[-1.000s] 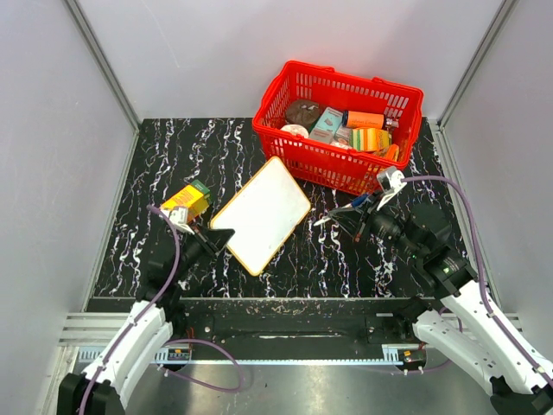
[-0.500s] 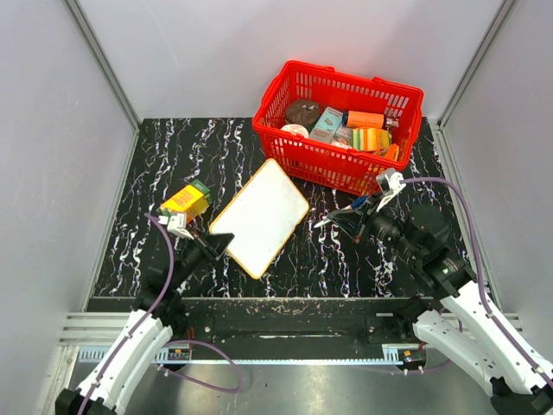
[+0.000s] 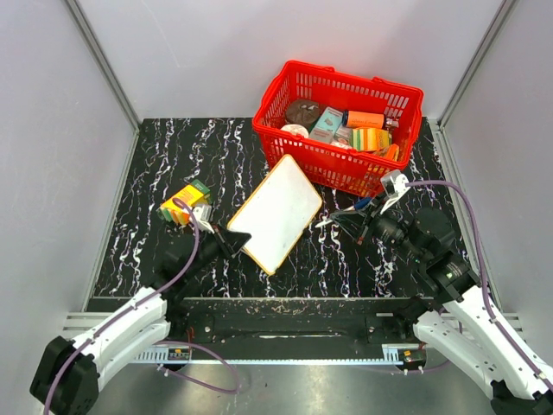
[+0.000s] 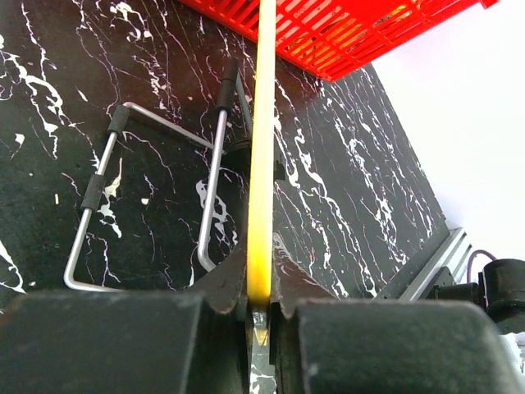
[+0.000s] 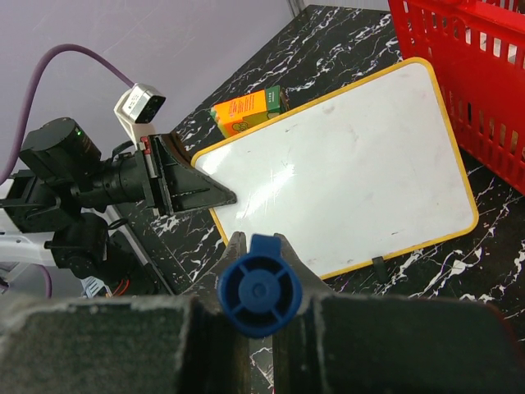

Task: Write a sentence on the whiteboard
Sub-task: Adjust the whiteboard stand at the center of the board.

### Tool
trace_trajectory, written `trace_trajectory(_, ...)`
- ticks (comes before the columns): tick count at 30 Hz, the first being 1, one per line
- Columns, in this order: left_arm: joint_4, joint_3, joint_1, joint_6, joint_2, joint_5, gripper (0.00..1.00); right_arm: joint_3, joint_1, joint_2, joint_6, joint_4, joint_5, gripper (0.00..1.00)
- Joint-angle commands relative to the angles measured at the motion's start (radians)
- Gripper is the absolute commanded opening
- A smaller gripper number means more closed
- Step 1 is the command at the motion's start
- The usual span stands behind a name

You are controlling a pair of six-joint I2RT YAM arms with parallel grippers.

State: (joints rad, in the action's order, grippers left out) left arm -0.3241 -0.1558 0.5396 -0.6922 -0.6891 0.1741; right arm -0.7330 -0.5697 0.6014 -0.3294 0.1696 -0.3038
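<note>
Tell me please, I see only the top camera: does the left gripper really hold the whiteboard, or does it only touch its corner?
Observer: It holds it. In the left wrist view the left gripper is shut on the whiteboard, clamping its yellow rim, which shows edge-on.
Operator: And what is in the right gripper? From above I see only something blue and grey.
Observer: In the right wrist view the right gripper is shut on a blue marker, seen end-on between the fingers.
Operator: Is something written on the board?
Observer: No. The right wrist view shows the white face up close, and it carries no lettering.
</note>
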Motion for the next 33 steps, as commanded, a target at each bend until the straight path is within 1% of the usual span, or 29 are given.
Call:
trace_trajectory(1,0.232,0.035,0.028,0.088,0.002,0.111,0.0,-0.005,-0.004,-0.014,-0.002,-0.019,0.008,0.0)
trace_trajectory(5,0.322,0.036,0.031,0.059,0.143,0.071,0.0,-0.003,-0.004,-0.015,0.001,-0.015,0.008,0.0)
trace_trajectory(6,0.394,0.035,0.031,0.051,0.202,0.062,0.0,-0.003,-0.004,-0.017,0.001,-0.013,0.008,0.0)
trace_trajectory(9,0.437,0.038,0.031,0.005,0.278,0.065,0.0,-0.003,-0.002,-0.014,0.003,-0.013,0.008,0.0)
trace_trajectory(12,0.46,0.047,0.039,-0.032,0.287,0.059,0.0,-0.002,-0.002,-0.011,0.003,-0.015,0.008,0.0)
trace_trajectory(14,0.47,0.052,0.043,-0.053,0.278,0.019,0.0,0.0,-0.004,-0.009,0.001,-0.016,0.011,0.0)
trace_trajectory(16,0.477,0.05,0.045,-0.059,0.249,-0.001,0.0,0.004,-0.004,-0.012,0.0,-0.015,0.009,0.0)
trace_trajectory(18,0.491,0.035,0.048,-0.07,0.214,-0.044,0.02,0.007,-0.004,-0.015,0.0,-0.015,0.011,0.0)
trace_trajectory(22,0.502,0.022,0.054,-0.075,0.197,-0.079,0.13,0.007,-0.004,-0.028,0.0,-0.01,0.014,0.0)
trace_trajectory(23,0.507,0.024,0.056,-0.078,0.203,-0.091,0.23,0.007,-0.004,-0.029,-0.002,-0.009,0.017,0.0)
trace_trajectory(27,0.543,0.025,0.06,-0.098,0.261,-0.128,0.34,0.007,-0.004,-0.034,0.001,-0.004,0.02,0.0)
trace_trajectory(28,0.549,0.027,0.06,-0.105,0.273,-0.136,0.37,0.009,-0.004,-0.034,0.0,-0.004,0.022,0.0)
trace_trajectory(29,0.556,0.025,0.062,-0.11,0.296,-0.152,0.43,0.007,-0.004,-0.034,0.001,-0.004,0.022,0.0)
trace_trajectory(30,0.569,0.027,0.063,-0.113,0.307,-0.157,0.45,0.007,-0.004,-0.035,0.0,-0.004,0.02,0.0)
trace_trajectory(32,0.58,0.025,0.063,-0.119,0.33,-0.171,0.51,0.004,-0.004,-0.034,0.0,-0.004,0.02,0.0)
trace_trajectory(33,0.591,0.022,0.063,-0.122,0.336,-0.171,0.57,0.006,-0.004,-0.035,0.0,-0.002,0.019,0.0)
